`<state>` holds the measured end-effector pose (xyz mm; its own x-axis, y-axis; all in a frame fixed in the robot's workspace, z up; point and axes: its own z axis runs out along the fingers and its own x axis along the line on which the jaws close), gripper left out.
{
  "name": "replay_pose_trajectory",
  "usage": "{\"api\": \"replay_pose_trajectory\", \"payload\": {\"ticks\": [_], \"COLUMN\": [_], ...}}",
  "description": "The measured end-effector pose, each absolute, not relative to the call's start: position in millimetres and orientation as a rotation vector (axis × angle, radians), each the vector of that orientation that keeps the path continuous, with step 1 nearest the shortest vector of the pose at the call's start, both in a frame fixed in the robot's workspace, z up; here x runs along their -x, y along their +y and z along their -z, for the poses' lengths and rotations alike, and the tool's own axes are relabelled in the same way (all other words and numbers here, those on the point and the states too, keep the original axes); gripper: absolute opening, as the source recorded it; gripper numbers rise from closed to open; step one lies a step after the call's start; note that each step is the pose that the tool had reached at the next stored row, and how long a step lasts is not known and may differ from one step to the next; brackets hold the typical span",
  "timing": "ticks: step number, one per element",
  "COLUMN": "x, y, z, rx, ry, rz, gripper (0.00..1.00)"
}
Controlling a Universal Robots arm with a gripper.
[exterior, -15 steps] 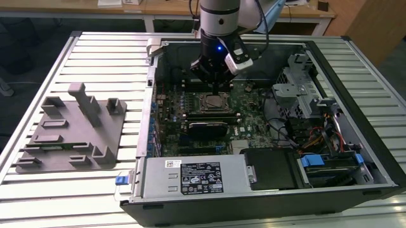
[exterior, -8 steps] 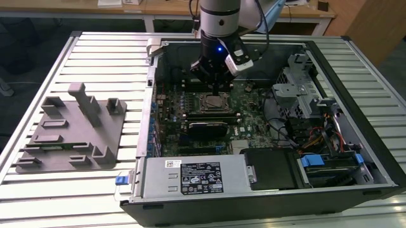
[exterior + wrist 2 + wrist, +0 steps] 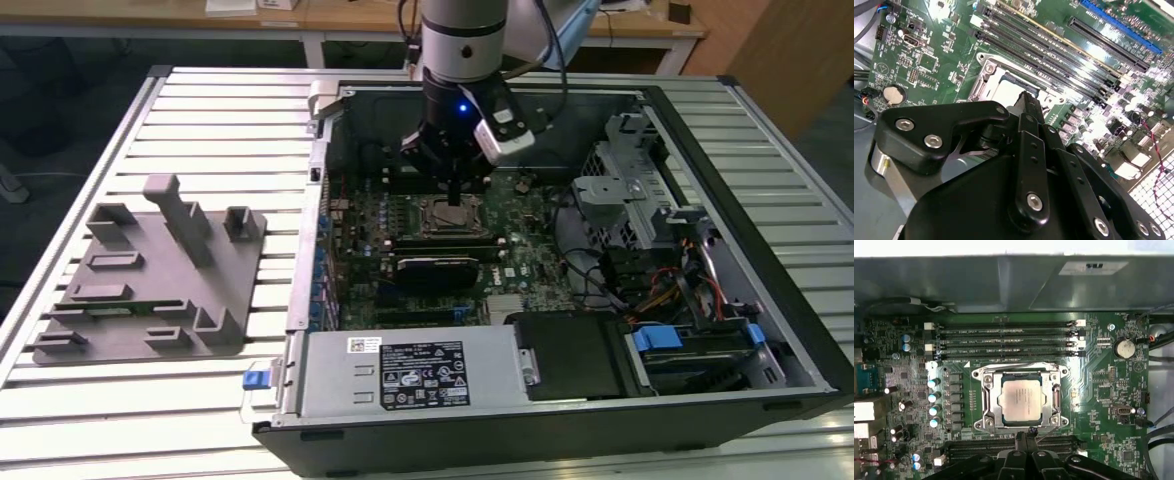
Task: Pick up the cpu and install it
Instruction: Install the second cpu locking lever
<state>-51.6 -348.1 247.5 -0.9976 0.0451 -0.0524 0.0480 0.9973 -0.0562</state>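
Note:
The cpu [image 3: 1023, 399], a silvery square chip, lies flat in the metal socket frame [image 3: 985, 405] on the green motherboard [image 3: 1104, 390]. In the second wrist view the cpu [image 3: 1003, 92] shows pale just beyond my fingertips. My gripper [image 3: 1030, 432] hovers at the socket's edge, beside the chip, with its black fingers [image 3: 1026, 107] pressed together and nothing between them. From the exterior view, the gripper [image 3: 462, 198] points straight down over the cpu [image 3: 451, 212] inside the open computer case [image 3: 747, 215].
Black memory slots [image 3: 1009, 340] run along both sides of the socket. A grey metal box with a white label [image 3: 400, 372] and a drive bay [image 3: 627, 180] stand inside the case. A grey parts fixture [image 3: 154, 290] rests on the slatted table [image 3: 200, 130] at the exterior view's left.

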Motion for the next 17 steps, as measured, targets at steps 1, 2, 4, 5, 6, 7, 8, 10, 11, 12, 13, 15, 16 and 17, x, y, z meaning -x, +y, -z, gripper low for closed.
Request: {"api": "replay_pose_trajectory", "payload": {"ticks": [1, 2, 4, 5, 6, 7, 8, 10, 11, 12, 13, 15, 16, 17], "x": [52, 52, 52, 52, 52, 52, 52, 52, 52, 52, 52, 52, 52, 52], "y": [-349, -351, -354, -355, -357, -359, -360, -363, -364, -365, -366, -367, -368, -369], "z": [-247, -247, -247, -247, -247, -247, -247, -247, -247, -246, -246, -245, -245, -244], "rx": [-0.072, -0.072, -0.072, -0.072, -0.072, -0.072, -0.072, -0.072, -0.072, -0.073, -0.073, -0.073, -0.073, -0.073], "ry": [3.088, 3.088, 3.088, 3.088, 3.089, 3.089, 3.089, 3.089, 3.089, 3.089, 3.089, 3.090, 3.090, 3.090], "rz": [0.089, 0.089, 0.088, 0.087, 0.086, 0.084, 0.083, 0.078, 0.075, 0.071, 0.068, 0.060, 0.055, 0.052], "gripper": [0.11, 0.11, 0.11, 0.11, 0.11, 0.11, 0.11, 0.11, 0.11, 0.11, 0.11, 0.11, 0.11, 0.11]}}
